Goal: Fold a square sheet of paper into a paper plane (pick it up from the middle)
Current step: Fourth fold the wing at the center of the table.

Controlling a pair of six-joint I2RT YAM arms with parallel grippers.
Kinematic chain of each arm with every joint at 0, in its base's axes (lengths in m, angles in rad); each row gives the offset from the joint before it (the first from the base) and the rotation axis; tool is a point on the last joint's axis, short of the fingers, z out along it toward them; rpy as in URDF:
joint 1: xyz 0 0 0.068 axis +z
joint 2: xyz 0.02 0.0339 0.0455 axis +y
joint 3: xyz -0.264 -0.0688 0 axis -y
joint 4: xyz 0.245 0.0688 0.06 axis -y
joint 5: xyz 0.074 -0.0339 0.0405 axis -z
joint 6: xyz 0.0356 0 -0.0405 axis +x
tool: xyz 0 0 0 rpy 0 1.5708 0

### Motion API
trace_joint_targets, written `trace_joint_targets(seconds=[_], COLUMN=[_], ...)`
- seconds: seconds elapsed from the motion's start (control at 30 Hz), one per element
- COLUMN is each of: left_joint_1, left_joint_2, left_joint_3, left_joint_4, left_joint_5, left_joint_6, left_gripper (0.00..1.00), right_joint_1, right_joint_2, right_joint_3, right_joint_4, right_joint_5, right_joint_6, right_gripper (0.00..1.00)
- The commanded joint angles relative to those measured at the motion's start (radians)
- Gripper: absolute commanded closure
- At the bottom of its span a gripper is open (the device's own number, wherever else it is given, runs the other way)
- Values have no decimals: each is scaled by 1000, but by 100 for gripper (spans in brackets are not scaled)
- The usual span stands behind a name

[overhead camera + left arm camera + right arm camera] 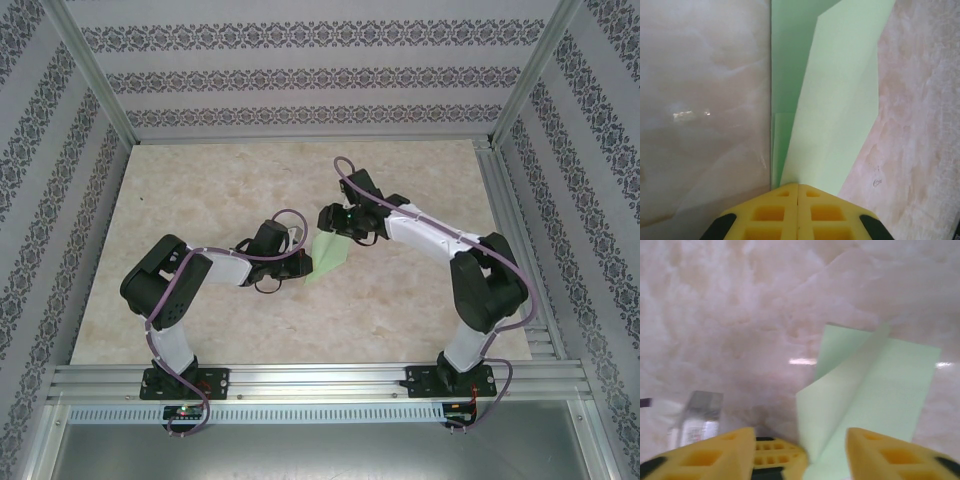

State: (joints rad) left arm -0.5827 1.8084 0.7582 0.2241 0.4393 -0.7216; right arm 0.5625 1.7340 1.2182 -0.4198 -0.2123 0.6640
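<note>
The paper plane (329,257), plain pale green and creased lengthwise, sits near the middle of the marbled tabletop (220,180) between the two arms. The left gripper (798,189) is closed on its narrow end: in the left wrist view the yellow fingers (765,212) meet with no gap, and the folded layers fan out from their seam, one flap lying over a darker green one. The right gripper (800,439) stands open at the other end, its yellow fingers (715,455) well apart, with a raised fold of the paper between them; whether either finger touches the paper cannot be told. At the lower left of the right wrist view a pale, glassy shape (696,421) bears dark marks too blurred to read. Walls (300,80) with bands of ornamental pattern enclose the tabletop.
</note>
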Motion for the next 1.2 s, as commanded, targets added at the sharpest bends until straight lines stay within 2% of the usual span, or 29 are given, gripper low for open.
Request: trace_joint_targets(seconds=[0.0, 0.1, 0.23, 0.9, 1.17], left_joint_1=[1, 1, 1, 1, 1], left_joint_2=[63, 61, 61, 55, 2], left_joint_3=[-22, -20, -16, -14, -1], left_joint_4=[-149, -157, -160, -163, -162], left_joint_5=[-70, -76, -78, -72, -43], left_joint_6=[31, 27, 22, 16, 14], left_gripper=[94, 94, 95, 95, 93], right_joint_1=[6, 18, 23, 4, 0], right_joint_2=[45, 83, 128, 241, 280], right_joint_3=[-59, -80, -99, -110, -131], right_joint_4=[110, 157, 208, 229, 216], right_joint_5=[-120, -160, -201, -213, -189], right_joint_6=[-21, -16, -4, -5, -6], right_gripper=[65, 78, 85, 87, 88])
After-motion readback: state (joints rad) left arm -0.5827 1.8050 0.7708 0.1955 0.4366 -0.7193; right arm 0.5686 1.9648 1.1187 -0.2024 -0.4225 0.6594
